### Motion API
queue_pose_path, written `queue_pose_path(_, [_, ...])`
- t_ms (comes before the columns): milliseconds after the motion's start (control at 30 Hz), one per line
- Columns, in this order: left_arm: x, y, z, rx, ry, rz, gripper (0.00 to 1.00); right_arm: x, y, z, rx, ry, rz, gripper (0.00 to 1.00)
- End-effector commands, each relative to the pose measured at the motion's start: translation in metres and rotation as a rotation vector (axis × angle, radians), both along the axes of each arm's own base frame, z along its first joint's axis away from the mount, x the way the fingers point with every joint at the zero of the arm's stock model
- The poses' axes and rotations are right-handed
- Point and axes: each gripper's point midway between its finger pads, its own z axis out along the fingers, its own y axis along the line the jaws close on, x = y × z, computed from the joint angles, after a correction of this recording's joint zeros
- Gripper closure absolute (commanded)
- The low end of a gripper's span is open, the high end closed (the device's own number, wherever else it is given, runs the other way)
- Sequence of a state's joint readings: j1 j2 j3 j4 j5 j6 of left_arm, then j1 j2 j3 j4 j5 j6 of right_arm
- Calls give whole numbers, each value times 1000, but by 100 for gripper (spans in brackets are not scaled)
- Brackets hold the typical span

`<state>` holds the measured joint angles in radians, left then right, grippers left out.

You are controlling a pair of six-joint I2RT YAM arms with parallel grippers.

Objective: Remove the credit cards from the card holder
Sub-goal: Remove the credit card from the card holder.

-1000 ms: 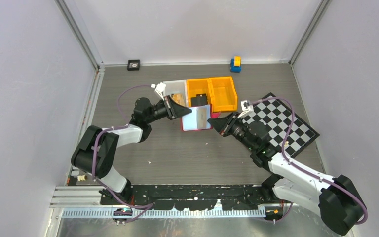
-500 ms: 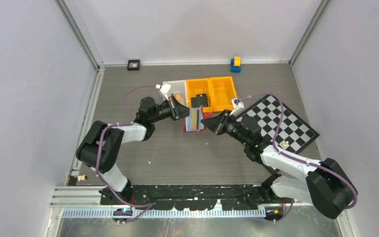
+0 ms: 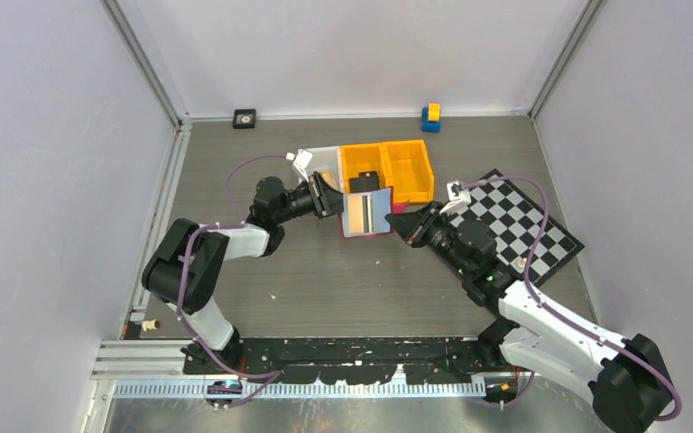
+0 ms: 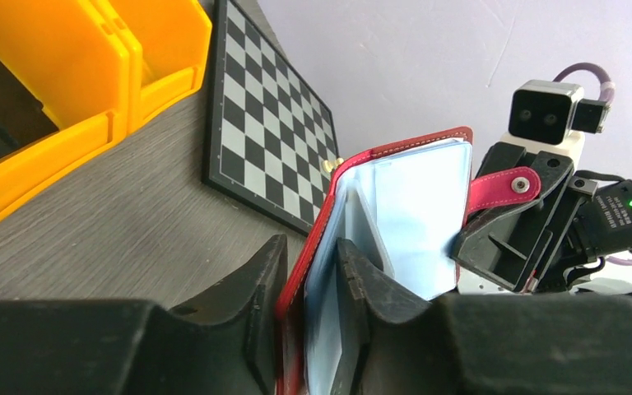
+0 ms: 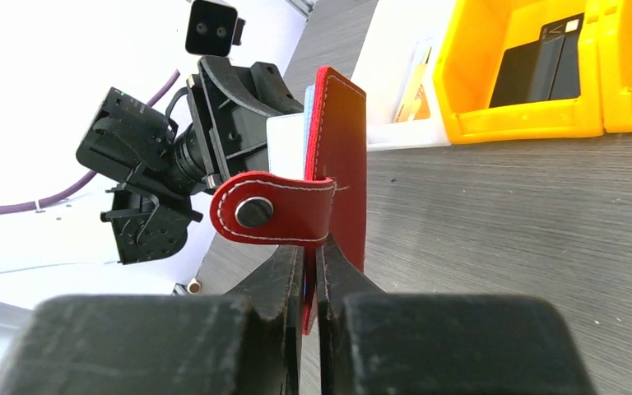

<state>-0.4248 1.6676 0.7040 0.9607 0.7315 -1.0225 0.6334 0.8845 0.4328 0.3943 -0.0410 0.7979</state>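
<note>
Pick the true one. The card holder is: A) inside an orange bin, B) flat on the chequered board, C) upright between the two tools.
C: the card holder stands upright between the left tool and the right tool, which pinches its red cover.

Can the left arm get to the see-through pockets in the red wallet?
Probably yes. The right gripper holds the red wallet up and open, and the jaws of the left gripper sit around its clear pockets; nothing blocks them.
</note>
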Motion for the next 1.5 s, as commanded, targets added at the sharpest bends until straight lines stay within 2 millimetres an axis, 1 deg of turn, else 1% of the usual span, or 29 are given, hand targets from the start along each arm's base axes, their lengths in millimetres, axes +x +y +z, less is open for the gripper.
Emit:
queue_pose_path(0, [2,-3,21,-72,-71,-35,67,3,-12,11,1,-38,-67,100])
queue_pose_path(167, [3,-3,28,-166,-63,-69,59,1,-16,12,-4,-35,-78,100])
queue_pose_path(267, [5,0,29,-215,-48,-89,58,1,-18,13,-2,-39,-86,99])
queue_pose_path(367, [7,2,28,-217,-41,-82,55,1,-19,14,1,-40,-92,100])
queue_pose_path(467, [4,5,31,-218,-50,-77,48,1,-20,13,2,-39,-98,100])
queue_pose_path(533, [1,6,34,-217,-61,-77,45,1,-21,14,7,-41,-101,100])
queue_pose_path(700, [-2,6,36,-214,-68,-90,44,0,-18,16,22,-46,-88,100])
queue_pose_path(1033, [-4,9,39,-224,-67,-71,39,-1,-22,18,41,-50,-102,100])
queue_pose_path(1267, [-6,10,43,-226,-78,-71,36,-1,-19,18,43,-50,-92,100])
queue_pose_path(1333, [-7,11,45,-228,-79,-75,25,-1,-19,18,44,-50,-91,100])
queue_pose_path(1367, [-8,10,45,-228,-80,-77,21,-1,-19,18,45,-51,-89,100])
queue_pose_path(1400, [-8,10,45,-227,-82,-78,20,-1,-18,19,47,-52,-86,99])
queue_pose_path(1433, [-8,10,45,-226,-83,-79,21,-1,-17,19,47,-51,-82,100])
queue_pose_path(1467, [-8,10,45,-225,-85,-81,28,-1,-17,19,48,-52,-79,100])
